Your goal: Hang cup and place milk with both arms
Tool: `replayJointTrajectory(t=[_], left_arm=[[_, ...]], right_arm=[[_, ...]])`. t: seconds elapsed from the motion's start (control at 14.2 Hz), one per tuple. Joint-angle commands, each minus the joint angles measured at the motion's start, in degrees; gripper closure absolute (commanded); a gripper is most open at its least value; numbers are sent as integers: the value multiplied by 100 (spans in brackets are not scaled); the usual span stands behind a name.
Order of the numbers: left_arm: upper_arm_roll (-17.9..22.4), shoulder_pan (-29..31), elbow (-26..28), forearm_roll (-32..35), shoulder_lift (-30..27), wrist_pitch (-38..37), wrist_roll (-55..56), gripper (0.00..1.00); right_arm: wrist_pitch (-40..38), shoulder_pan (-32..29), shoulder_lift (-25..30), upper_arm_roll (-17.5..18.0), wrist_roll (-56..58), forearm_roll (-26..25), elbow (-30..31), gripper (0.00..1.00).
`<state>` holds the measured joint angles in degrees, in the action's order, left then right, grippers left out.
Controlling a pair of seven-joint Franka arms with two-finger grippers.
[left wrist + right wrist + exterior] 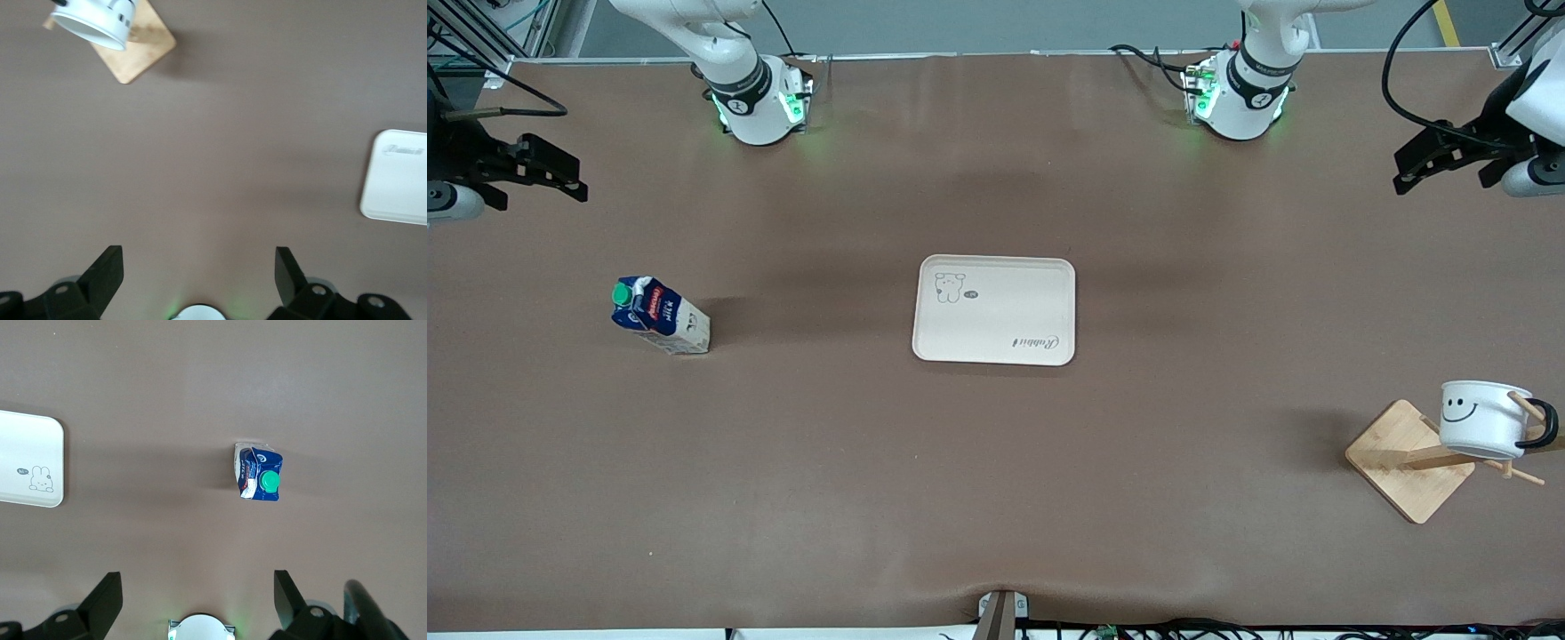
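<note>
The white cup (1480,418) with a smiley face and black handle hangs on a peg of the wooden rack (1405,462), toward the left arm's end of the table and nearer the front camera than the tray. It also shows in the left wrist view (90,20). The milk (660,316) stands on the table toward the right arm's end, and in the right wrist view (259,477) its green cap faces up. My left gripper (1405,178) is open and empty, raised over the table's left-arm end (199,267). My right gripper (569,182) is open and empty, raised over the right-arm end (198,587).
A cream tray (996,311) with a rabbit drawing lies flat at the table's middle; it also shows in the left wrist view (397,177) and the right wrist view (30,460). The rack's square base (143,50) rests on the brown cloth.
</note>
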<state>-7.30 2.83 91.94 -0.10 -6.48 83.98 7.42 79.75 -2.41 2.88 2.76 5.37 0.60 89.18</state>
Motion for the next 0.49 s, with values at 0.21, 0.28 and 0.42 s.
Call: replayJointTrajectory(t=[0.21, 0.28, 0.42], left_arm=[[80, -37, 87, -140, -64, 75, -197, 0], [80, -29, 61, -140, -46, 84, -258, 0], [71, -46, -106, -131, 85, 75, -259, 0]], right_arm=[[-3, -75, 81, 40, 105, -34, 82, 0], [-3, -75, 81, 40, 105, -34, 73, 0], [-12, -75, 81, 40, 105, -25, 82, 0]])
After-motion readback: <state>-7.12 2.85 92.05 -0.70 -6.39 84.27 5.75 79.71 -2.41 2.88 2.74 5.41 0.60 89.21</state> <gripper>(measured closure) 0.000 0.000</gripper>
